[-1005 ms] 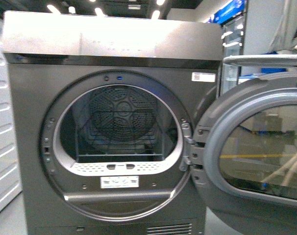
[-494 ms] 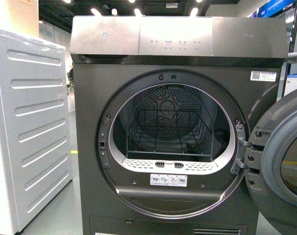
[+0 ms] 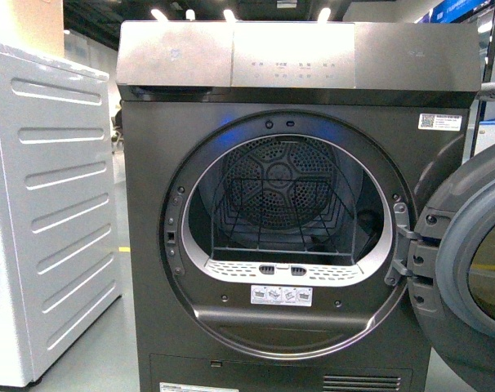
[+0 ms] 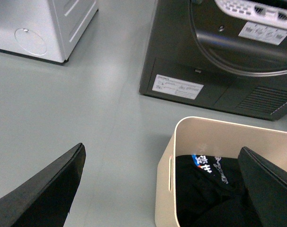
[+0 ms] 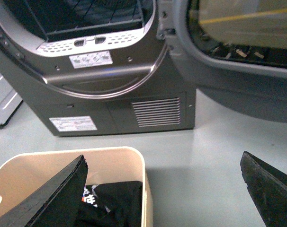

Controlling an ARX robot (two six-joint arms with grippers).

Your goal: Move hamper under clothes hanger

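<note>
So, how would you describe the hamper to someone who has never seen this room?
Find the dark grey dryer with its round door swung open. On the grey floor in front of it stands the hamper, a beige plastic tub with rounded corners. Unlike the white machine nearby, it is low, open-topped and holds a black garment.

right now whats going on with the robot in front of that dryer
The robot faces a dark grey dryer whose door stands open to the right; only a wire rack shows inside. On the floor in front of it sits the beige hamper, with a black garment in it. The left gripper and the right gripper both hang open over the hamper, holding nothing. The clothes hanger is not in view, so the move has not yet begun.
</note>
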